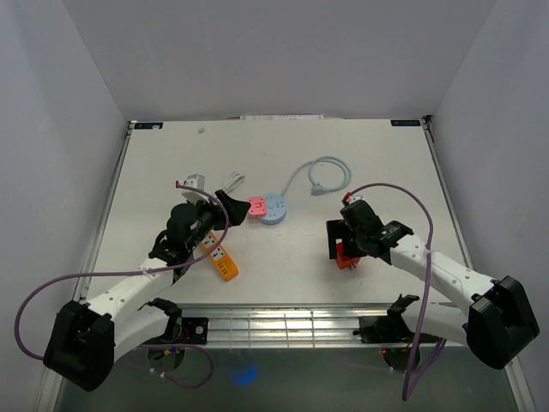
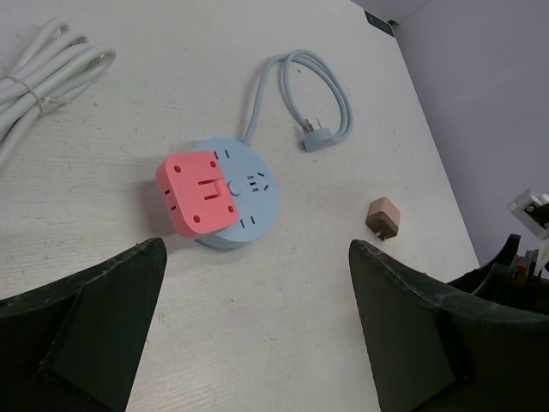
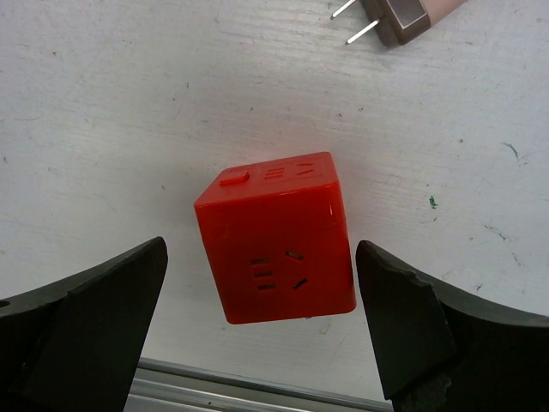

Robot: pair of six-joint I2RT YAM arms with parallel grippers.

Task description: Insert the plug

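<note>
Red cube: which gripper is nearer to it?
Right. The right gripper hangs open directly over the red cube, one finger on each side, not touching. The left gripper is across the table, open by the pink adapter on the blue power strip.

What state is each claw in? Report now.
Left claw: open, holding nothing.
Right claw: open around the red socket cube, not gripping it.

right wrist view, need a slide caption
Open right gripper frames a red socket cube on the table, a brown two-prong plug lying beyond
</note>
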